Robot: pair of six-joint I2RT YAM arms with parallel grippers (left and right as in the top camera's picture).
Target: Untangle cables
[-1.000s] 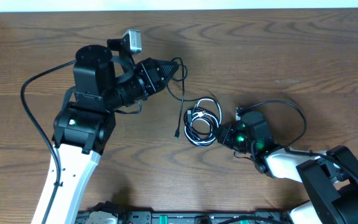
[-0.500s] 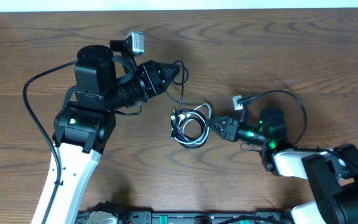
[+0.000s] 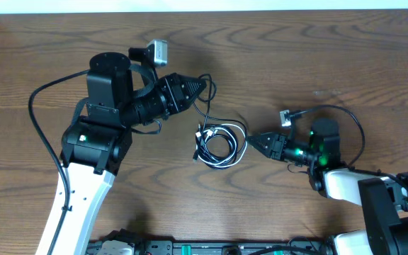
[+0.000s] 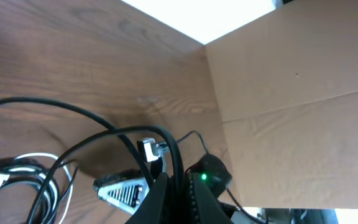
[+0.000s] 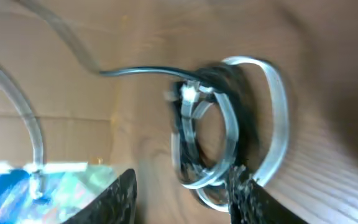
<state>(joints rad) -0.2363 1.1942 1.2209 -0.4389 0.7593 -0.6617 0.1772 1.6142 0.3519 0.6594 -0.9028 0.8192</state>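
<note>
Pinching a black cord [image 4: 174,146], left jaws pressed together (right jaws spread beside the cables [image 3: 207,142]).

Table [image 3: 331,64]: brown wood grain, pale strip along the far edge.

Cables [image 3: 217,144]: one loose coiled bundle, lying flat on the wood near the table's middle. Most of the coil is black. A white cord [image 3: 242,139] loops round its right side, touching the black turns. A small pale plug [image 3: 201,131] sits at the bundle's upper left. One black cord [image 3: 208,110] leaves the top of the bundle and runs toward the far edge.
</note>
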